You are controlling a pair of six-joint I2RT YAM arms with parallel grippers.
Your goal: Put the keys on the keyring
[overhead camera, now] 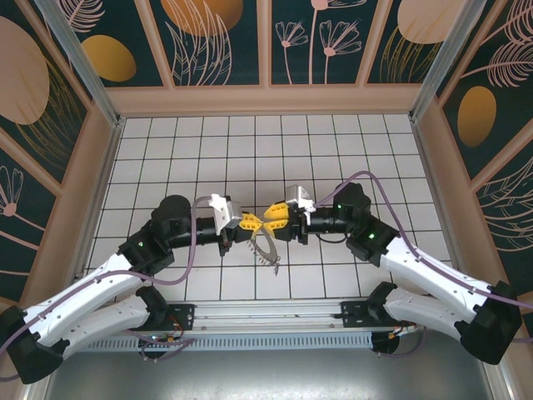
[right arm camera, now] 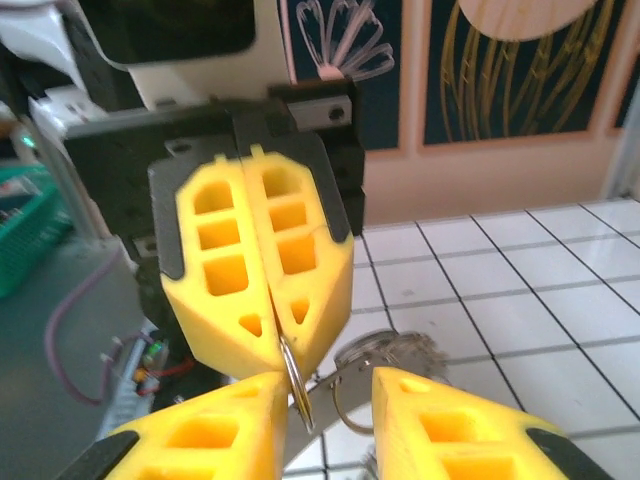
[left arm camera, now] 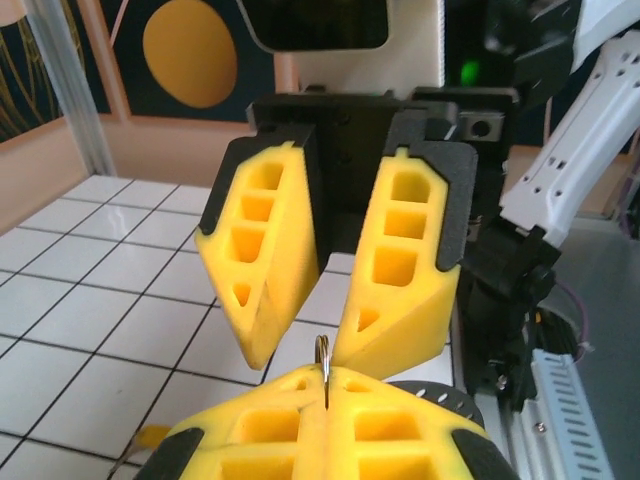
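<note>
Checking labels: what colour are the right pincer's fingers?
Bright yellow fingers with black edging, clearest in the left wrist view.

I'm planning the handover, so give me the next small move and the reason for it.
Probably lower the right fingers toward the keys hanging beneath and grip one. The left fingers are pinched shut on the keyring, holding it up, while the right fingers stand open on either side of it, gripping nothing.

A: We see our left gripper [overhead camera: 255,223] pinched fully closed, nose to nose with the right gripper [overhead camera: 270,220].
B: Agreed, right's jaws stand apart. Left arm [overhead camera: 100,287] and right arm [overhead camera: 425,271] both reach inward.
</note>
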